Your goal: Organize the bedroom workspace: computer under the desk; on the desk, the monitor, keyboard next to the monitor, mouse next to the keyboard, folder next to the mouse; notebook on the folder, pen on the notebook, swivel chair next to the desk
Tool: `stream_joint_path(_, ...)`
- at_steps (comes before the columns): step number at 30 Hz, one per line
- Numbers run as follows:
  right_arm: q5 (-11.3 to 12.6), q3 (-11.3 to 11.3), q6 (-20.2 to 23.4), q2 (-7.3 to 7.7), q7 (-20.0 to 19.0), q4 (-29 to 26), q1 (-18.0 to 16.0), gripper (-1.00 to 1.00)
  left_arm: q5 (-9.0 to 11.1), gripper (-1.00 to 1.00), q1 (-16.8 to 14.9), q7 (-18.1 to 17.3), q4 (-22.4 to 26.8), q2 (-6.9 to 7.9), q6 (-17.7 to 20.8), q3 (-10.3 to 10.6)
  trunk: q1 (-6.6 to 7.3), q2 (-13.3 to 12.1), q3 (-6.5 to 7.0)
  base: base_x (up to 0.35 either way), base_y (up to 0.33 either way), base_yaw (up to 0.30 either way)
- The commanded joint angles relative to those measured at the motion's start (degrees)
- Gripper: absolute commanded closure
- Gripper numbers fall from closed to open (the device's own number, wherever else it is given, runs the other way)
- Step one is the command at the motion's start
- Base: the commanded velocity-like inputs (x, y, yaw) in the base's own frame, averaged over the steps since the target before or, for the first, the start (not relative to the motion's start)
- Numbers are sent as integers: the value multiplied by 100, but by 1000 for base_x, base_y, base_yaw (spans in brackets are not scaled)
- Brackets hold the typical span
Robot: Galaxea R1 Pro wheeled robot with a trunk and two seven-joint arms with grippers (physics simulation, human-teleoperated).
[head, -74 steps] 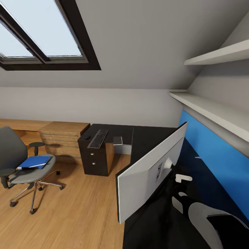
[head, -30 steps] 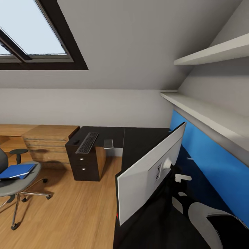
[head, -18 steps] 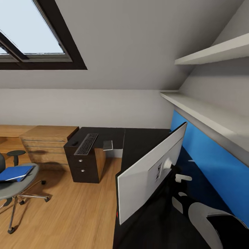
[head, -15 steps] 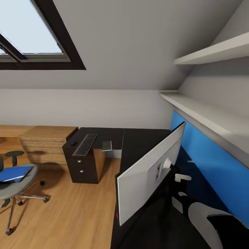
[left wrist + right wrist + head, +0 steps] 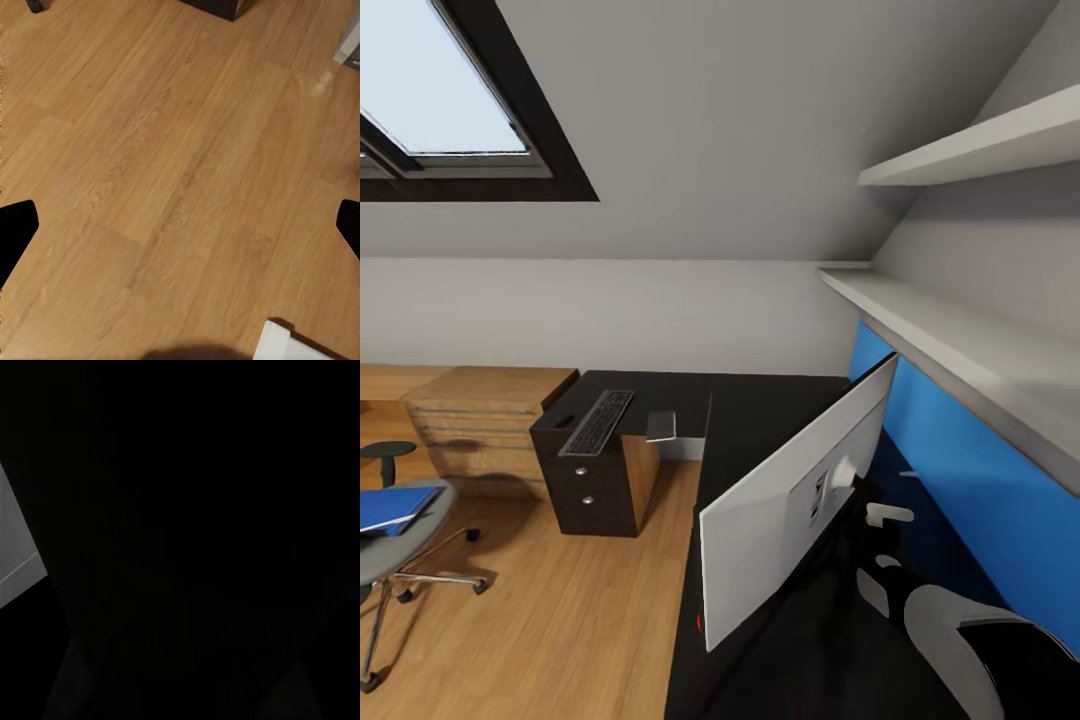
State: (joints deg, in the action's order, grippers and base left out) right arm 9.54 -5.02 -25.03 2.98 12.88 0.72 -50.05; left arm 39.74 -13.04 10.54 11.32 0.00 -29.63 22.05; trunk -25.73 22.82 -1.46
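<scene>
Head view is giving me the monitor (image 5: 790,505) held up by my right pincer over the near arm of the black desk (image 5: 760,410), white back toward me, its long axis running from near left up toward the blue wall panel (image 5: 960,480). The keyboard (image 5: 597,422) is lying on the far desk arm, lengthwise toward the grey wall, near the desk's left edge. At the frame's left edge the swivel chair (image 5: 395,530) is sitting on the wood floor (image 5: 560,610), well apart from the desk, with the blue folder (image 5: 390,508) flat on its seat. Left wrist view is showing me open floor planks between two dark fingertips (image 5: 15,236), so the left pincer (image 5: 180,236) is spread apart. Right wrist view is almost black; I cannot tell that pincer's state.
</scene>
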Motion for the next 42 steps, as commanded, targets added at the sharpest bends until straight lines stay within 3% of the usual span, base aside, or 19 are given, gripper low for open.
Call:
stream_joint_path(1,206,-140,-46,1,23,27,-5,100,8,-100,-5,51,2,17,-16,47,-5,10,-15,96,-79,0)
stream_joint_path(26,202,-148,-44,1,21,25,-5,100,8,-100,-5,62,2,50,-9,43,-5,10,-15,25,-134,0)
stream_joint_path(42,191,-157,-29,1,35,25,-5,100,8,-100,-5,60,2,52,-12,43,-5,10,-15,0,-11,0)
